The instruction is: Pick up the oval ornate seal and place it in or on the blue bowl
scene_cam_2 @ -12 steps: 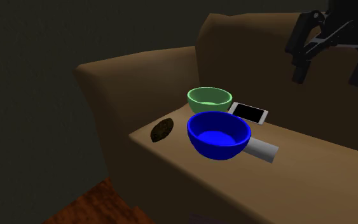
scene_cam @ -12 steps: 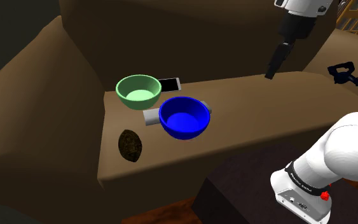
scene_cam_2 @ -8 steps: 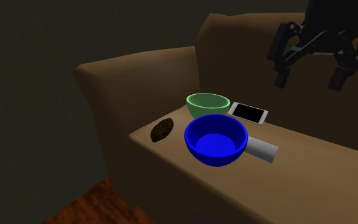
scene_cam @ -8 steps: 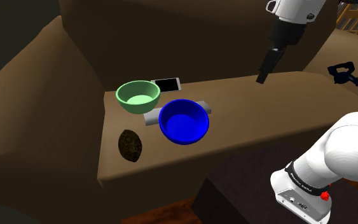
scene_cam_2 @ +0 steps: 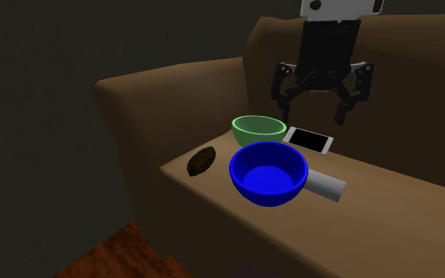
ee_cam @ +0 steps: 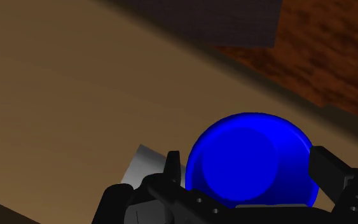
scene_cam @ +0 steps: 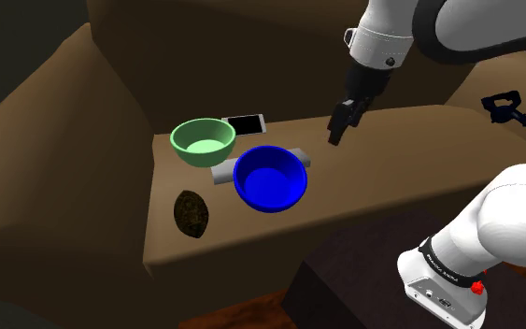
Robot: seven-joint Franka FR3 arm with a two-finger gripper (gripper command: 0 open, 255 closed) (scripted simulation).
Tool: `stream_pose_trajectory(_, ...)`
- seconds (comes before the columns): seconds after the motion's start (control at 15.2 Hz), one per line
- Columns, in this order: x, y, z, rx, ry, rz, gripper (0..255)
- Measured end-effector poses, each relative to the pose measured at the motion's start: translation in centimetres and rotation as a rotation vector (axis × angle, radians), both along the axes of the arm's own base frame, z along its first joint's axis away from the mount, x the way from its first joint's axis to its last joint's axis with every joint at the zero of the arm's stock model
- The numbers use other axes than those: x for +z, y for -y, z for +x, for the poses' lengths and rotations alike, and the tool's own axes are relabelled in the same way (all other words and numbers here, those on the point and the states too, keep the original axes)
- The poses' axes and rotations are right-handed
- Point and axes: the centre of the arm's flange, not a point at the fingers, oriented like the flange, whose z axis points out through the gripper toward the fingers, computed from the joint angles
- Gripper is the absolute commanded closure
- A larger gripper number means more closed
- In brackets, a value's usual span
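Observation:
The oval seal (scene_cam: 191,213) is a dark, mottled brown disc lying flat near the front left of the brown surface, also seen at the surface's corner (scene_cam_2: 202,160). The blue bowl (scene_cam: 270,178) stands upright to its right (scene_cam_2: 269,172). My black gripper (scene_cam: 337,126) hangs open and empty above the surface behind the blue bowl, well away from the seal. From the second exterior view the gripper (scene_cam_2: 311,109) hovers over the phone with its fingers spread. In the wrist view the blue bowl (ee_cam: 250,159) lies between the spread fingers (ee_cam: 327,167), well beneath them.
A green bowl (scene_cam: 203,140) stands just behind the blue one. A phone (scene_cam: 247,123) lies flat near the back, and a grey cylinder (scene_cam: 221,172) rests against the blue bowl. The sofa back rises behind. The dark stand (scene_cam: 363,280) sits at lower right.
The arm has swung down and toward the shoulder view's left, bringing the open gripper close behind the bowls. The two bowls shifted slightly early on. The seal has not moved.

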Motion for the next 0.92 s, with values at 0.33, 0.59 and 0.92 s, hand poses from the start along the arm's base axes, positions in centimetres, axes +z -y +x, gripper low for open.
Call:
stream_pose_trajectory(0.33,-3.6,-5.1,2.0,-0.03,0.032,-0.024,0)
stream_pose_trajectory(0.59,-6.3,-9.4,4.2,-0.053,0.058,-0.043,0)
stream_pose_trajectory(0.92,-9.5,-14.7,6.8,-0.081,0.088,-0.066,0)
